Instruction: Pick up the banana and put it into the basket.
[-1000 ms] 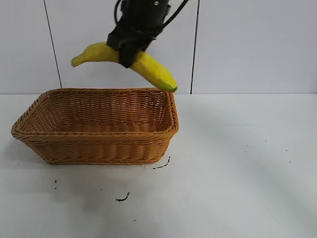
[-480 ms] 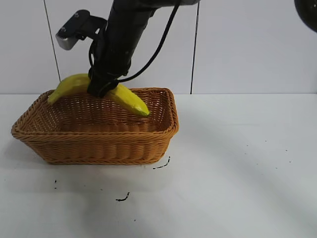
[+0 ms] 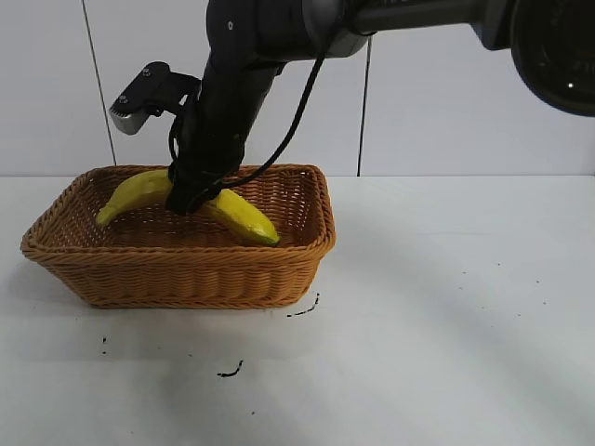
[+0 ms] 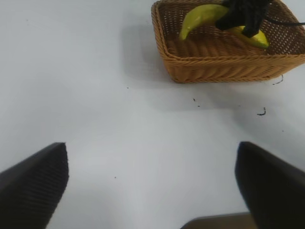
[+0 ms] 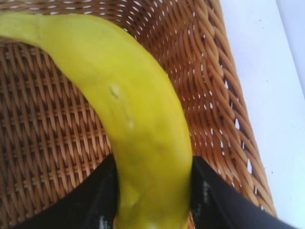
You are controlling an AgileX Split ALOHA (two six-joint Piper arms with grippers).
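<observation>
The banana is long, curved and yellow with a greenish tip. My right gripper is shut on its middle and holds it low inside the orange-brown wicker basket, its tip below the rim. In the right wrist view the banana sits between the two black fingers over the woven basket floor. My left gripper is open and empty over bare table, away from the basket; the banana shows far off there.
The basket stands on a white table with small dark specks in front of it. A white panelled wall lies behind. The right arm reaches over the basket from above.
My right gripper has come down and to the left with the banana, from above the basket's rim to inside the basket. The left arm has not visibly moved.
</observation>
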